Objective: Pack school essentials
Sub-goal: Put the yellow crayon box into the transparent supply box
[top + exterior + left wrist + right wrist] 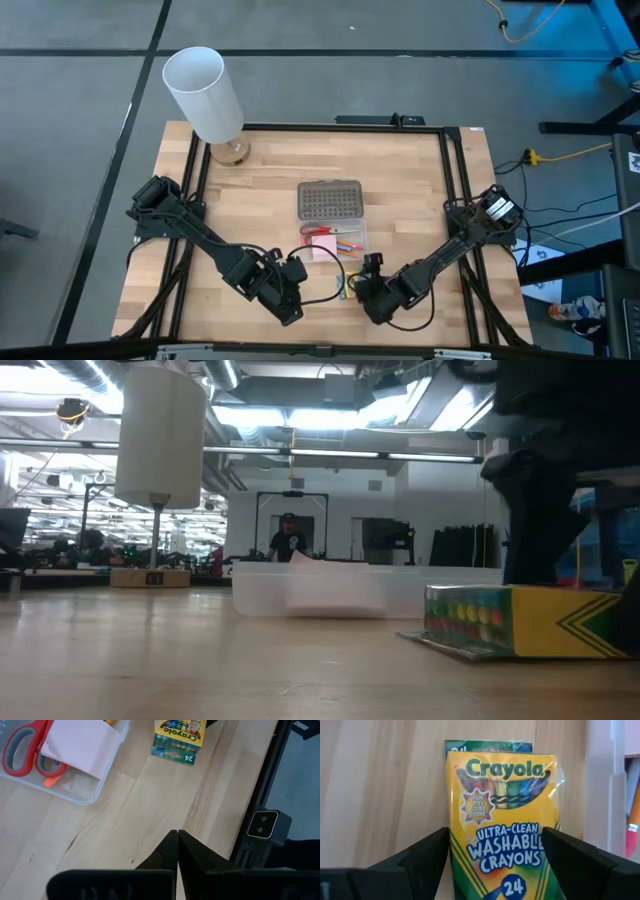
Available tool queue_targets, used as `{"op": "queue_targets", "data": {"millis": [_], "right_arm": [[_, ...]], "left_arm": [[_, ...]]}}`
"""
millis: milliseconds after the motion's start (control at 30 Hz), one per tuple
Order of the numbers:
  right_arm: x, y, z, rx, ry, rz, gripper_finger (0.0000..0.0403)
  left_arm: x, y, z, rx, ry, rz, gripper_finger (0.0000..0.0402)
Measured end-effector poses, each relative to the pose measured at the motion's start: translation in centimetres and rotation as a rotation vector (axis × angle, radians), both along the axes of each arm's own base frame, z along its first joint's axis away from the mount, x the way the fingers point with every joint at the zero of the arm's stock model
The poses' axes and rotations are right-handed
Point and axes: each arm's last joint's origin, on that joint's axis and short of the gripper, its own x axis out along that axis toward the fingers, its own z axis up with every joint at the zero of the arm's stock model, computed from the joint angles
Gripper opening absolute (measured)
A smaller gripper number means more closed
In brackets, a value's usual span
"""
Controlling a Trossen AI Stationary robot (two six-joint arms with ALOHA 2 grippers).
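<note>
A yellow-green crayon box (502, 820) lies flat on the table near its front edge, just in front of the clear case (357, 240). My right gripper (495, 845) stands open over the box, one finger beside each long side. The case holds red-handled scissors (22, 750), a pink sticky-note pad (80, 745) and orange pencils (348, 245). My left gripper (177, 837) is shut, above bare table to the left of the crayon box (179, 740). In the low view the crayon box (530, 622) rests on its broad face. My right gripper's fingers (427, 852) slant down from the table's near right and stand beside the crayon box's two long sides (454, 840), along its near half. I cannot tell whether they touch it. The box lies flat on the table.
The case's grey dotted lid (330, 199) lies just behind it. A tall white cylinder (205, 90) stands on a wooden base at the far left corner. A black frame rail (265, 785) runs along the table's edges. A person (288, 535) stands far off in the room.
</note>
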Motion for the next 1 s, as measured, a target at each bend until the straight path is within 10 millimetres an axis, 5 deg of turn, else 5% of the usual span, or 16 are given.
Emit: {"op": "queue_targets", "data": {"millis": [600, 1000], "right_arm": [[0.8, -0.1, -1.6, -0.02, 0.006, 0.0, 0.0315], [1.6, 1.1, -0.1, 0.001, -0.035, -0.018, 0.0244]], "left_arm": [[0.0, 0.0, 0.0, 0.0, 0.0, -0.002, 0.0002], [0.0, 0.0, 0.0, 0.001, 0.001, -0.002, 0.0005]]}}
